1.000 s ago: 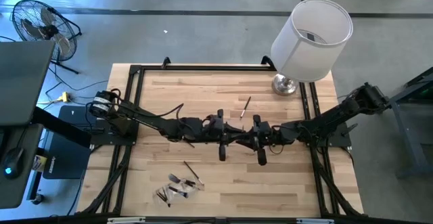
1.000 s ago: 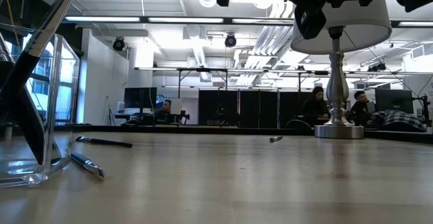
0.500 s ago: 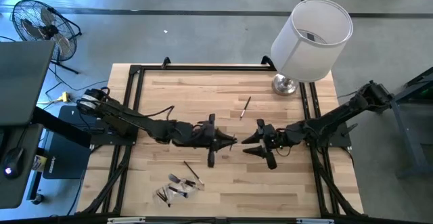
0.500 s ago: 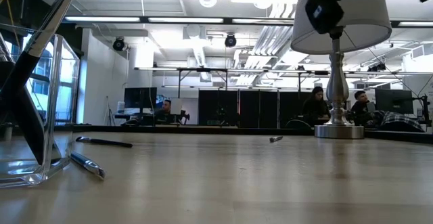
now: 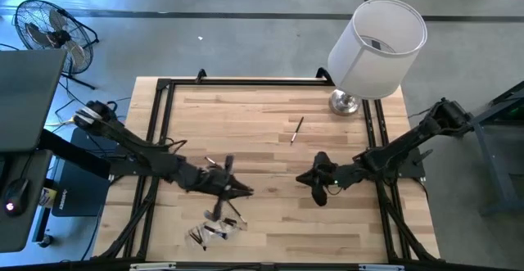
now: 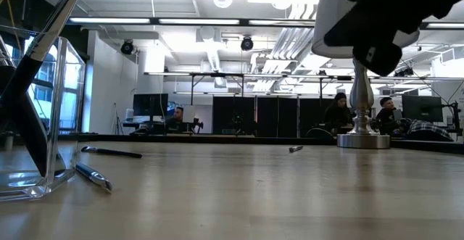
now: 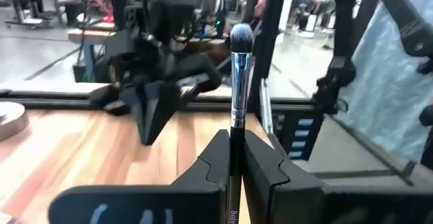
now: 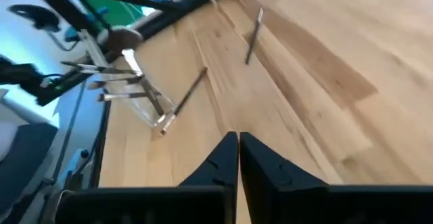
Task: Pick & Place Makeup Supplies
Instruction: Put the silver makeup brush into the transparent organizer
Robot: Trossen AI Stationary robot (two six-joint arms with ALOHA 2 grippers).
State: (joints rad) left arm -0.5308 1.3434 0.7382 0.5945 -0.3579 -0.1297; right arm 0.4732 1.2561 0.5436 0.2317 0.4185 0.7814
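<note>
My left gripper (image 5: 242, 191) hovers left of the table's middle, shut on a makeup brush (image 7: 241, 40) with a silver ferrule and a dark fluffy head. Just nearer stands a clear holder (image 5: 214, 227), with several brushes in it (image 8: 128, 82). One loose brush (image 5: 232, 208) lies flat on the wood beside the holder. Another brush (image 5: 296, 129) lies flat toward the far middle. My right gripper (image 5: 301, 178) hangs right of centre, shut with nothing between its fingers (image 8: 238, 137). My left gripper pinches the brush's dark handle (image 7: 234, 137) between its two fingers. The handle runs back between the fingers, and the ferrule and head stick out past their tips. The brush is lifted clear of the table.
A lamp with a white shade (image 5: 377, 46) stands at the far right corner on a metal base (image 6: 362, 140). Black frame rails (image 5: 164, 99) run along the table's sides. The wood between the two grippers is bare. People sit in the room beyond the table (image 6: 339, 113).
My left gripper has drawn away from my right gripper, going toward the table's left and near edge with the brush in its fingers. It now hangs just beyond the clear holder. My right gripper shut its fingers and tipped downward.
</note>
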